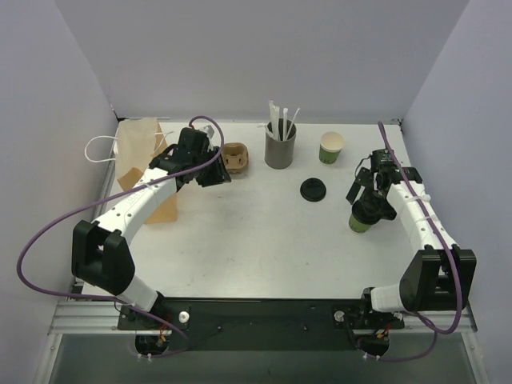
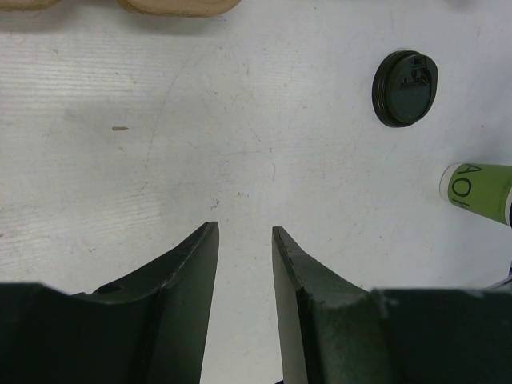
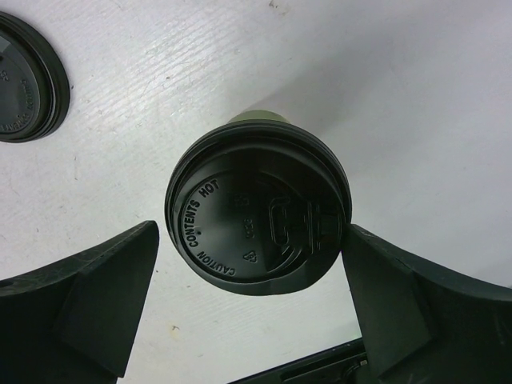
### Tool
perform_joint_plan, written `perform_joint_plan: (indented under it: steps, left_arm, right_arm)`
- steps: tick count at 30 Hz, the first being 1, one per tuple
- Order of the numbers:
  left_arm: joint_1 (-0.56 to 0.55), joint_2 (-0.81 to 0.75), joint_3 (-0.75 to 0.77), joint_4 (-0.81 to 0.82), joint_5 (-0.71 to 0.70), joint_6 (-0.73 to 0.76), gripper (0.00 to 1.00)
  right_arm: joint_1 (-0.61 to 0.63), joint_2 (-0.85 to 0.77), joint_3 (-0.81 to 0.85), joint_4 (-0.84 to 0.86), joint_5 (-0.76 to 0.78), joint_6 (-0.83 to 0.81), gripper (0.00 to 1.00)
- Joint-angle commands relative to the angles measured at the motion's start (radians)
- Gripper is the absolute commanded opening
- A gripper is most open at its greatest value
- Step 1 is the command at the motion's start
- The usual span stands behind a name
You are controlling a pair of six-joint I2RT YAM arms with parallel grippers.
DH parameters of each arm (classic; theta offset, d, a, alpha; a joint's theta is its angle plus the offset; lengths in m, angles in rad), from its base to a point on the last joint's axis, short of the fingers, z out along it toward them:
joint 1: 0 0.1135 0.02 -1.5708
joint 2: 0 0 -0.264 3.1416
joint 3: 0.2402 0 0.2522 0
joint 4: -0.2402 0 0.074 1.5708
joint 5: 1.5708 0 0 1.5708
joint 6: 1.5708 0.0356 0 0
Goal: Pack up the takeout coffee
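The takeout coffee [image 1: 360, 222], a green cup with a black lid [image 3: 258, 212], stands on the white table at the right. My right gripper [image 1: 371, 205] is over it, and in the right wrist view the gripper [image 3: 250, 232] is open with the lid between the jaws. The right finger [image 3: 400, 296] touches the lid's edge; the left finger [image 3: 104, 296] stands apart from it. My left gripper [image 1: 218, 176] is open and empty above bare table [image 2: 244, 228], beside the cardboard cup carrier [image 1: 236, 158]. The cup's side also shows in the left wrist view [image 2: 478, 192].
A brown paper bag [image 1: 144, 164] with white handles stands at the far left. A grey straw holder [image 1: 280, 149] and a lidless green cup [image 1: 332, 147] stand at the back. A loose black lid [image 1: 314, 190] lies mid-table and shows in both wrist views [image 2: 405, 88] [image 3: 28, 76].
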Motion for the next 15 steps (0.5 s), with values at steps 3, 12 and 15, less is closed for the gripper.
perform_joint_plan:
  steps: [3, 12, 15]
  left_arm:
    - [0.001, -0.028, 0.016, 0.022, 0.01, 0.019, 0.43]
    - [0.006, -0.005, 0.037, 0.033, 0.013, 0.019, 0.44]
    - [0.007, 0.007, 0.059, 0.034, 0.004, 0.018, 0.44]
  right_arm:
    - [-0.003, -0.024, 0.024, -0.063, -0.006, 0.019, 0.92]
    - [-0.004, -0.044, 0.068, -0.109, -0.011, 0.007, 0.96]
    - [-0.004, -0.049, 0.082, -0.127, -0.017, 0.005, 0.95]
